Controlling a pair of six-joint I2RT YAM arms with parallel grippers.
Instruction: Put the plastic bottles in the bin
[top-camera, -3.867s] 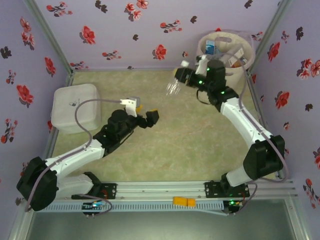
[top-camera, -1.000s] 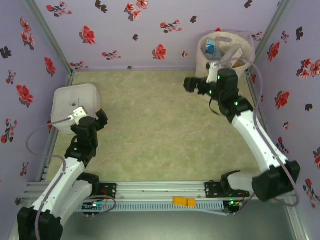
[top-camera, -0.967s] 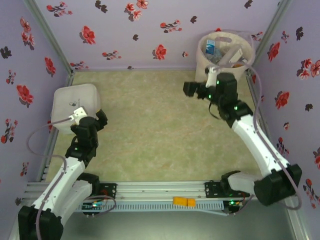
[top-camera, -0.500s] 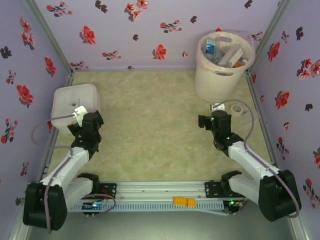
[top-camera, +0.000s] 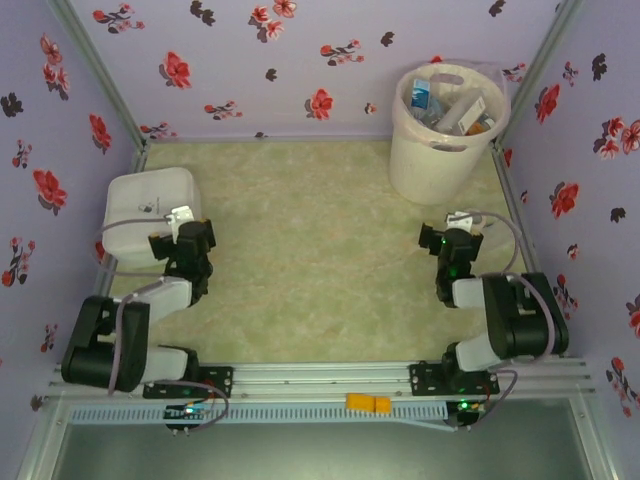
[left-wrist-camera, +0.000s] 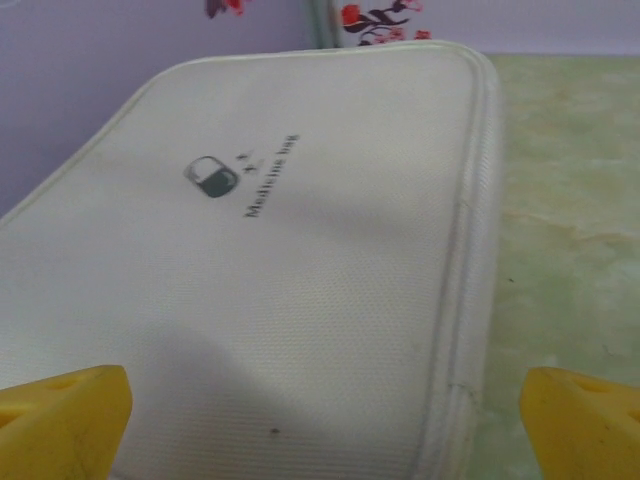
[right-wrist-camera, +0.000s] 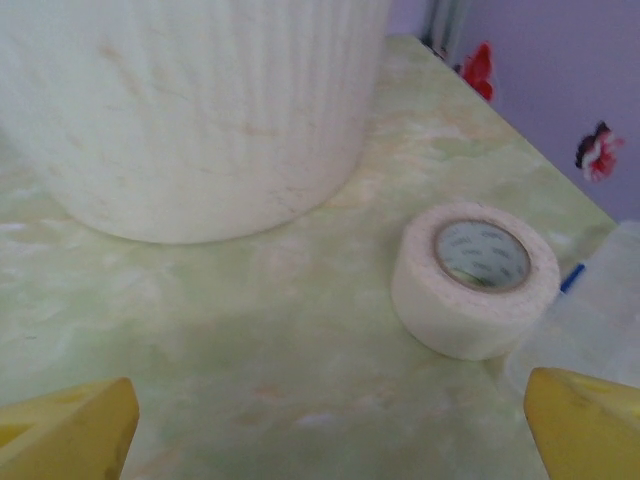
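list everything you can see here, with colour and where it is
bin: one, cream, far right corner of the table
plastic bottles: several, clear with blue and white labels, piled inside the bin; exact count unclear
white box: one, white with a small printed logo, left edge of the table
tape roll: one, white, on the table right of the bin's base, not touching it
clear plastic item: one, cut off by the frame beside the tape roll; cannot tell what it is
table: one, pale green marbled
walls: lilac with red flowers
left hand: open, at the white box
right hand: open, low, facing the bin
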